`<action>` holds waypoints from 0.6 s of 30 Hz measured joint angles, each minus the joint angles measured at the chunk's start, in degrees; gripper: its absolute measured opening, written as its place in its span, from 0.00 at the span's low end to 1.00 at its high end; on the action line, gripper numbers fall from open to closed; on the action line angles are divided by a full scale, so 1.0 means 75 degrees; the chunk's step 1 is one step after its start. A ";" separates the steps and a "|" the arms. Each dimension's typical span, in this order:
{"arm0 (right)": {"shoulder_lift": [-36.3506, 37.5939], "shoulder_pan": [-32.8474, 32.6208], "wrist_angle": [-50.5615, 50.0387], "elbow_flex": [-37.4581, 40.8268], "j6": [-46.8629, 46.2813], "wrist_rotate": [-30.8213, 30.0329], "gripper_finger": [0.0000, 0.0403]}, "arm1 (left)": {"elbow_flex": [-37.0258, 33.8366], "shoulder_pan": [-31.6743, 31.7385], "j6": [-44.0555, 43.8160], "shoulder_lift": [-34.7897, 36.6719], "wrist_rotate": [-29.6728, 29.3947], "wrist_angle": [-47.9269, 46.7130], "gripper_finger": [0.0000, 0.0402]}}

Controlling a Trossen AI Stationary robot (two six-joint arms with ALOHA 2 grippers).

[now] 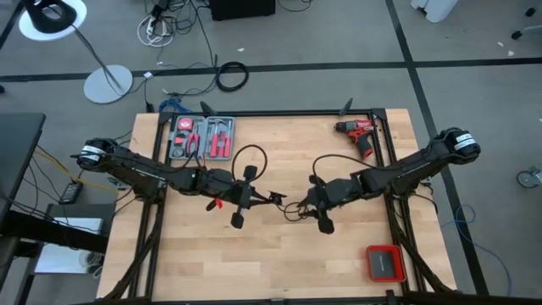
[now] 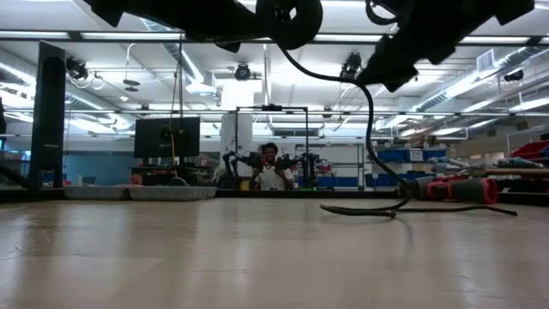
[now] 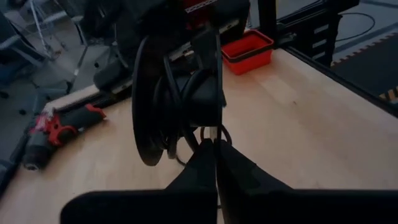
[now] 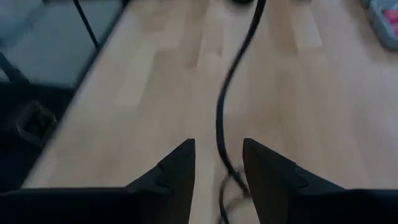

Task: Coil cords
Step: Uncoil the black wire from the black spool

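1 cord [image 4: 225, 106] (black), 2 grippers

- Both arms are dark, almost black, and made of long slim segments.
- Each arm has a rounded joint with a white ring at the far end from its claw.
- The left gripper [image 3: 216, 163] has two dark, wedge-shaped fingers.
- The right gripper [image 4: 219, 163] has the same matte black, pointed fingers.
- A small red part shows just behind the left claw.

A red drill [image 1: 359, 132], red case [image 1: 384, 263] and what looks like a tool tray [image 1: 201, 137] sit on the table [image 1: 279, 271].
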State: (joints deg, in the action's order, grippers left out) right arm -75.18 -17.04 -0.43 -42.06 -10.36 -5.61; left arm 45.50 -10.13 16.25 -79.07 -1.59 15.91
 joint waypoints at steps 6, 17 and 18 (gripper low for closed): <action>-0.0185 -0.0158 -0.0295 -0.0003 -0.0007 -0.0767 0.32 | 0.0000 0.0000 -0.0196 0.0000 -0.0002 0.0009 0.00; -0.1132 -0.0163 0.0044 -0.0003 0.0047 -0.0885 0.31 | 0.0003 0.0000 -0.0211 0.0000 0.0018 0.0134 0.00; -0.1173 -0.0163 0.0099 -0.0003 0.0030 -0.0886 0.30 | 0.0003 0.0000 -0.0225 0.0000 0.0020 0.0122 0.00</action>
State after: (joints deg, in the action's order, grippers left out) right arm -83.98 -18.26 0.31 -42.09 -10.14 -12.26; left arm 45.52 -10.13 14.57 -79.07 -1.44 16.83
